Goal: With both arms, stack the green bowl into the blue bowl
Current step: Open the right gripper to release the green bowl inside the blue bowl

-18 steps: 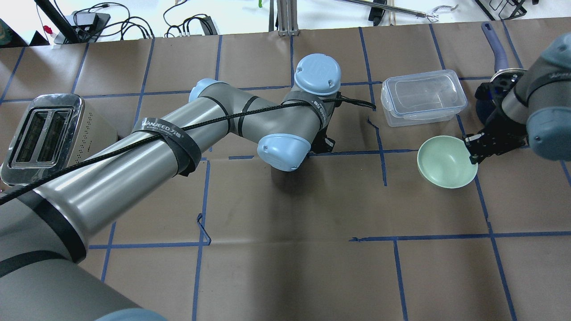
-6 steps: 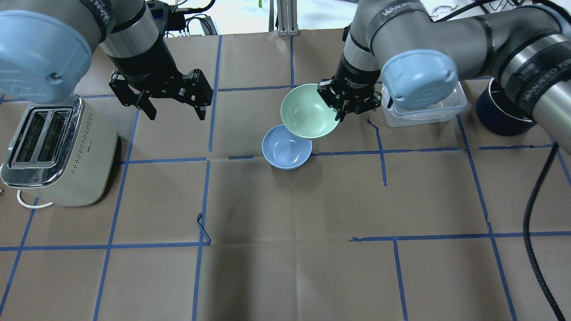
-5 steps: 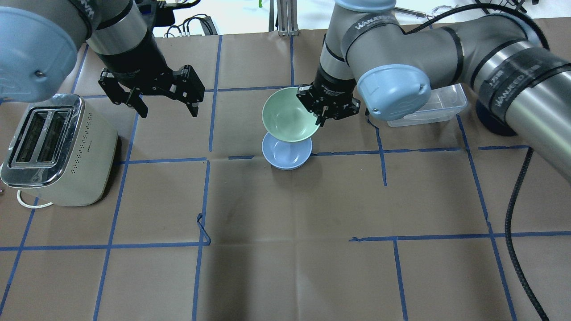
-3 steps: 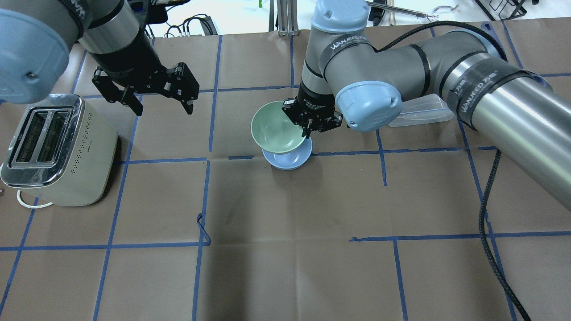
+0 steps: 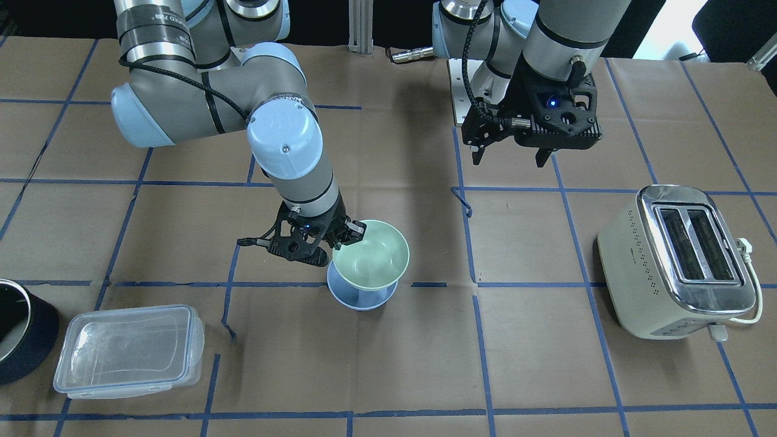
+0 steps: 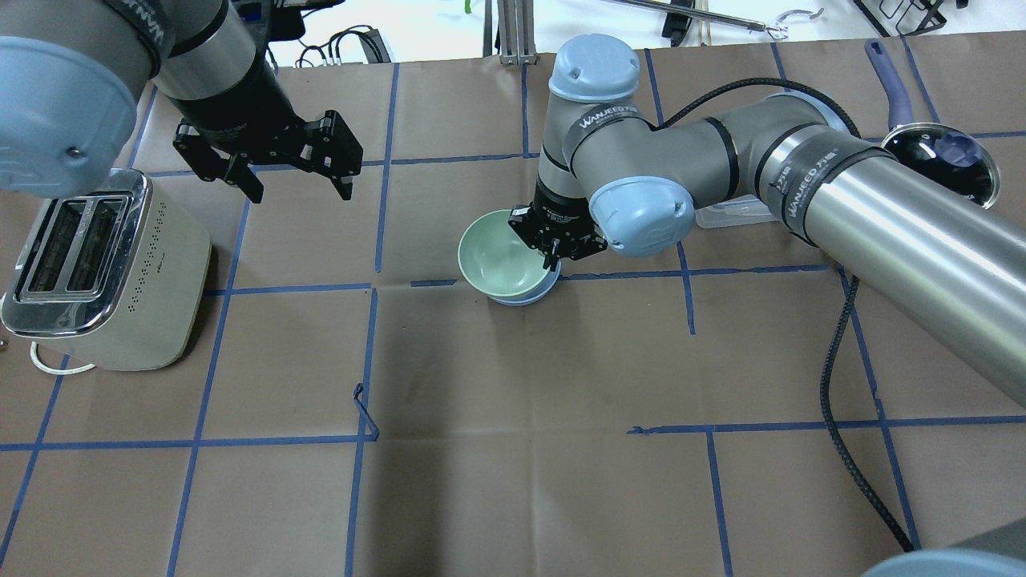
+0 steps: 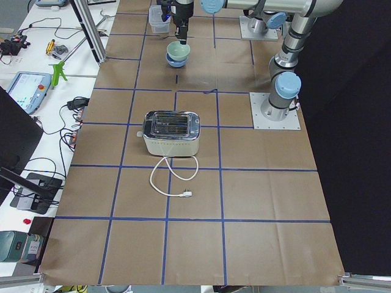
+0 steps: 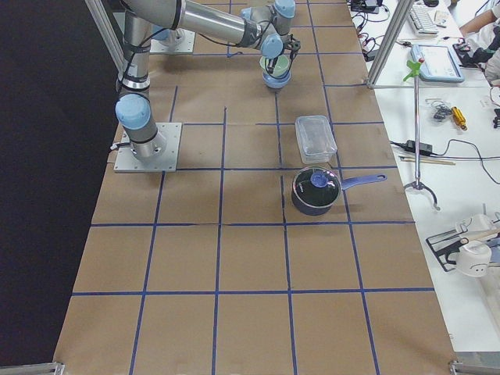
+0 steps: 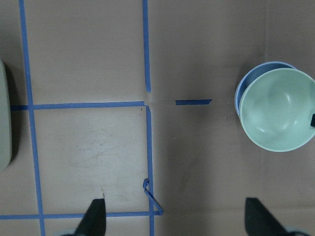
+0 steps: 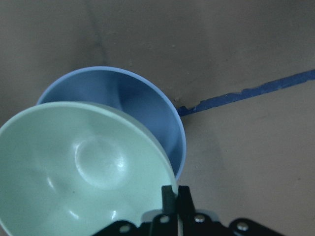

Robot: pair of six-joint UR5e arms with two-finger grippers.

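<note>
Held over the blue bowl (image 5: 358,301) — the green bowl (image 5: 371,255), upright, pinched at its rim by the right gripper (image 5: 343,240). Jaws clamped on the thin wall at the side of the rim away from the toaster (image 5: 677,261), one finger inside, one outside. Lower part of the green bowl seemingly down in the blue bowl's mouth, rim well above it, with only a crescent of blue showing from overhead. Impossible to tell whether the two bowls touch. Blue bowl itself flat on the brown paper-covered table (image 5: 388,376), near a short strip of blue tape (image 6: 433,282).

Left gripper (image 5: 507,161) well apart from the blue bowl, raised above the table on the toaster side — jaws spread wide, nothing between them.

Toaster well apart from the blue bowl, on the robot's left, slots up. On the opposite side of the blue bowl, a clear lidded container (image 5: 127,347). Beyond that, farther still from the blue bowl, a dark pot (image 8: 316,190) under a glass lid.
</note>
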